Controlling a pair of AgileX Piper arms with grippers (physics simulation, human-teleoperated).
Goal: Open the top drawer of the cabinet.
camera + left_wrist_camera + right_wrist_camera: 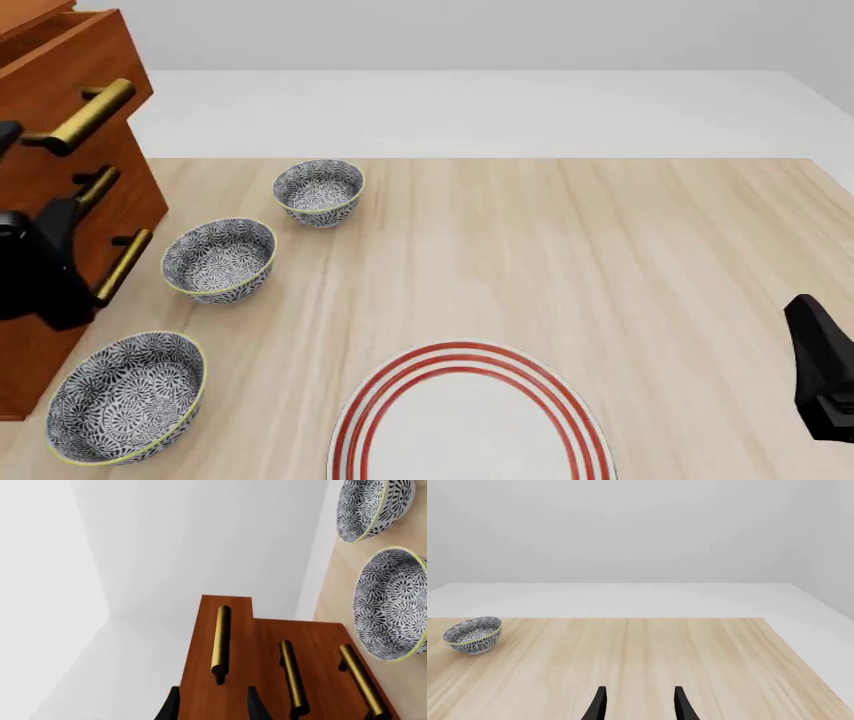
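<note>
The cabinet (80, 210) stands at the table's left edge, reddish-brown with three brass bar handles. The top drawer (67, 70) sticks out past the two lower ones, and plain wood shows inside it. Its handle (87, 115) is free. In the left wrist view the top drawer's front (233, 630) and its handle (220, 640) lie just ahead of my left gripper (213, 707). This gripper is open and holds nothing, its fingers to either side of the handle's near end. It shows in the front view (34, 175) against the cabinet front. My right gripper (640, 705) is open and empty, low at the table's right (817, 350).
Three patterned bowls sit in a row beside the cabinet: far (320, 190), middle (220, 258), near (127, 395). Two show in the left wrist view (370, 507) (393, 602), one in the right wrist view (472, 634). A red-ringed white plate (467, 420) lies at the front.
</note>
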